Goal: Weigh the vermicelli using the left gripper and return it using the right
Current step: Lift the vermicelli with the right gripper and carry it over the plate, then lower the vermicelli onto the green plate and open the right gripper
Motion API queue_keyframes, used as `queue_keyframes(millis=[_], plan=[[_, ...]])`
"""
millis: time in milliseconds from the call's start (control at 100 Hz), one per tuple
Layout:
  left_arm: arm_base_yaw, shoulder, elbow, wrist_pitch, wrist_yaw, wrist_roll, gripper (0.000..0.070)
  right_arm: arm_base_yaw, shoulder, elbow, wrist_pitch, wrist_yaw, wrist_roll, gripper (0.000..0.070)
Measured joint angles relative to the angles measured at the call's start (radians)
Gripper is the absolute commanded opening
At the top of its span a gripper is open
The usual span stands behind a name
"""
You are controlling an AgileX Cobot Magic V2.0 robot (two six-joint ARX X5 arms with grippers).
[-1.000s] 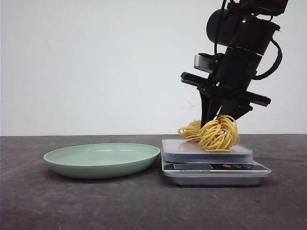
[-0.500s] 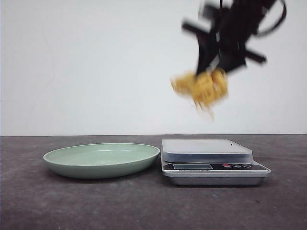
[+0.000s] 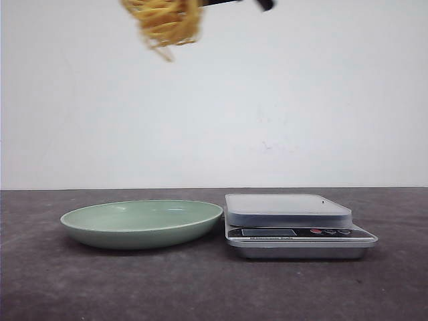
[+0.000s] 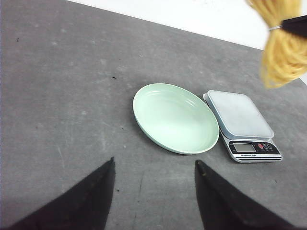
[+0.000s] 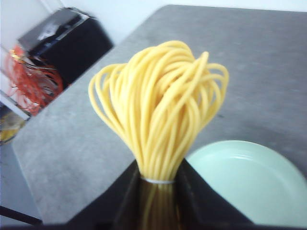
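The vermicelli (image 3: 164,20), a nest of thin yellow strands, hangs high at the top edge of the front view, above the pale green plate (image 3: 142,223). My right gripper (image 5: 158,177) is shut on the vermicelli (image 5: 160,110), its black fingers pinching the bound end. The vermicelli also shows in the left wrist view (image 4: 283,43). The scale (image 3: 294,224) stands right of the plate, its platform bare. My left gripper (image 4: 154,165) is open and empty, high above the dark table, short of the plate (image 4: 175,117) and scale (image 4: 242,124).
The dark table (image 3: 67,287) runs to a white back wall. A black box with red cables (image 5: 43,57) lies off the table's edge in the right wrist view.
My right gripper lifted the vermicelli off the scale and carried it up and to the left, to above the plate. The scale's platform is now bare.
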Motion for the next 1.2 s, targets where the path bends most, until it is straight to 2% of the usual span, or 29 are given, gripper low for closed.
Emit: queue_keyframes(millis=[200,470,770,1070,1120,1200], plan=[[0.0,0.0,0.0,-0.001,0.0,0.0,0.0298,-0.014,0.163,0.0,0.095,0.003,0.121,0.0004],[0.0,0.0,0.0,-0.001,0.0,0.001,0.0298,-0.076,0.326,0.0,0.101,-0.005,0.24,0.0004],[0.0,0.0,0.0,-0.001,-0.003,0.008,0.0298,-0.07,0.413,0.0,0.097,-0.008,0.3,0.0004],[0.0,0.0,0.0,-0.001,-0.003,0.017,0.0299,-0.069,0.431,0.0,0.081,0.0,0.315,0.0008],[0.0,0.0,0.0,-0.001,-0.003,0.019,0.0299,-0.068,0.431,0.0,0.082,-0.001,0.315,0.0042],[0.0,0.0,0.0,-0.001,-0.003,0.02,0.0299,-0.068,0.431,0.0,0.082,-0.001,0.314,0.0182]])
